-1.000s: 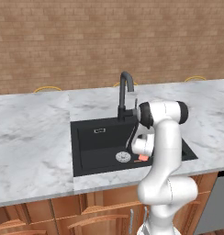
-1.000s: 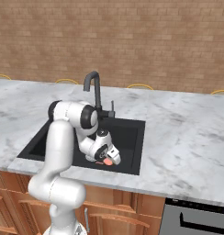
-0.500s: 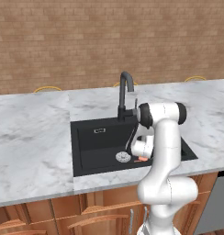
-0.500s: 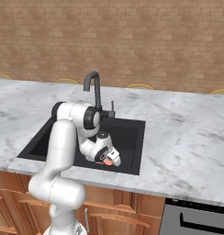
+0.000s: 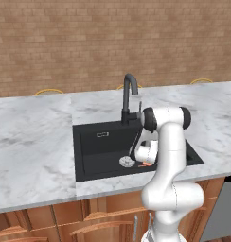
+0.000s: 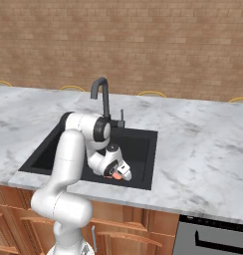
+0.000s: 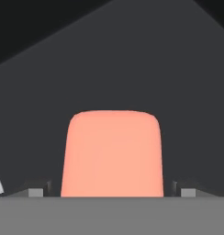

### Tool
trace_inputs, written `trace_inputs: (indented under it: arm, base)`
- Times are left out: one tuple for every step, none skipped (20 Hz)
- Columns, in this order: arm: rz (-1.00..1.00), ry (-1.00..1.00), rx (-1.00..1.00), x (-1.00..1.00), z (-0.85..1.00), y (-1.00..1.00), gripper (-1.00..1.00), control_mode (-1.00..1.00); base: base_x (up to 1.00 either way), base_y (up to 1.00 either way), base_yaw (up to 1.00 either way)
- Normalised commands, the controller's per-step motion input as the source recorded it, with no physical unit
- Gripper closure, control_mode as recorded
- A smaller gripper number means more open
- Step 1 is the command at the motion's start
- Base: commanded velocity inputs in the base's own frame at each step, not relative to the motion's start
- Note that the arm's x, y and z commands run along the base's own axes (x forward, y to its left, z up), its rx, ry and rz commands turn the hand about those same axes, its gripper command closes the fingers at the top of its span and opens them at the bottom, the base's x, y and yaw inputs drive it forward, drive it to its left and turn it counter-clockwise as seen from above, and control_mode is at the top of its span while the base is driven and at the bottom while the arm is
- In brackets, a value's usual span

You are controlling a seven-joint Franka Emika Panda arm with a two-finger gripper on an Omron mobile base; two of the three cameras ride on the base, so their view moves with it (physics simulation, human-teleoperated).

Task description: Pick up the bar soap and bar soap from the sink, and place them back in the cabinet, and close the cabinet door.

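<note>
Jaws apparently straddle pink bar soap (image 7: 112, 153), untouched.

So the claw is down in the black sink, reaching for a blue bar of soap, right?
Not quite: the bar soap is salmon-pink, not blue, as the hand view shows, with a claw fingertip on either side of it. The rest holds: the claw is down in the black sink.

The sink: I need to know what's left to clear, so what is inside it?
Inside the sink: silver drain disc, the gripper, and pink bar soap between its fingertips. The arm hides part of the basin.
</note>
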Motion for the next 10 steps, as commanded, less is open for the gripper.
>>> trace_inputs:
  arm:
    - [0.00, 0.00, 0.00, 0.14, -0.14, 0.00, -1.00, -1.00]
    - [0.00, 0.00, 0.00, 0.14, -0.14, 0.00, -1.00, -1.00]
    - [0.00, 0.00, 0.00, 0.13, -0.16, 0.00, -1.00, -1.00]
    - [0.00, 0.00, 0.00, 0.11, -0.19, 0.00, -1.00, -1.00]
    - [0.00, 0.00, 0.00, 0.10, -0.21, 0.00, -1.00, -1.00]
    - [0.00, 0.00, 0.00, 0.11, -0.24, 0.00, -1.00, -1.00]
    - [0.00, 0.00, 0.00, 0.14, -0.25, 0.00, 1.00, -1.00]
    - [0.00, 0.00, 0.00, 0.14, -0.28, 0.00, 1.00, -1.00]
    - [0.00, 0.00, 0.00, 0.02, -0.14, 0.00, 1.00, -1.00]
    - [0.00, 0.00, 0.00, 0.00, 0.00, 0.00, 1.00, -1.00]
  base:
    - [0.00, 0.00, 0.00]
    - [0.00, 0.00, 0.00]
    - [0.00, 0.00, 0.00]
    - [0.00, 0.00, 0.00]
    - [0.00, 0.00, 0.00]
    - [0.00, 0.00, 0.00]
    - [0.00, 0.00, 0.00]
    - [0.00, 0.00, 0.00]
    - [0.00, 0.00, 0.00]
    - [0.00, 0.00, 0.00]
